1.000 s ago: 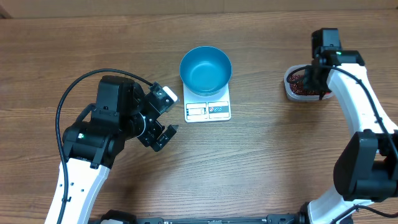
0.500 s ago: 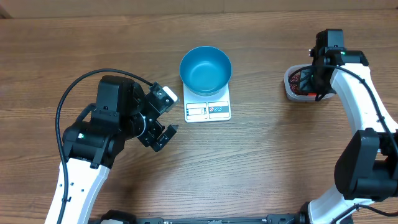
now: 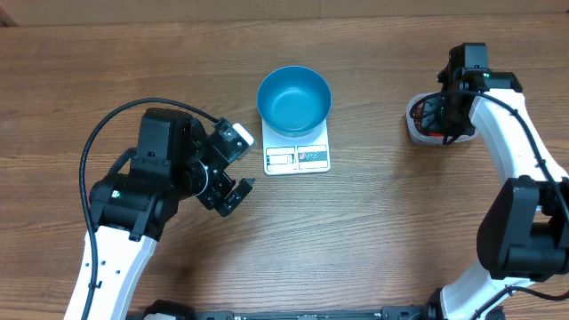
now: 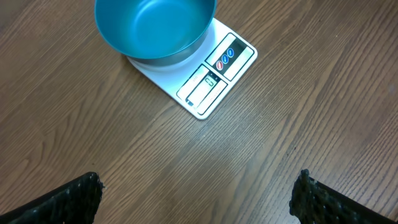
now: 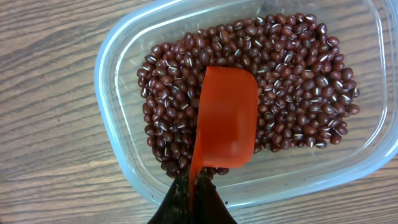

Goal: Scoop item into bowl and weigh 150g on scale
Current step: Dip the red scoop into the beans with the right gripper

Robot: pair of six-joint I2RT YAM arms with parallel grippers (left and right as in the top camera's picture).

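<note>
A deep blue bowl (image 3: 294,99) (image 4: 155,28) stands empty on the white scale (image 3: 298,158) (image 4: 214,78) at the table's middle. Dark red-brown beans (image 5: 292,87) fill a clear plastic tub (image 5: 118,56) (image 3: 415,130) at the right. My right gripper (image 5: 193,202) (image 3: 449,111) is shut on the handle of an orange scoop (image 5: 227,118), whose cup lies turned over on the beans inside the tub. My left gripper (image 4: 196,198) (image 3: 233,169) stands open and empty over bare wood, left of and nearer than the scale.
The wooden table (image 3: 373,231) stretches round everything. A black cable (image 3: 102,133) loops from the left arm.
My right gripper has shifted slightly over the tub with the scoop. The left arm has not moved.
</note>
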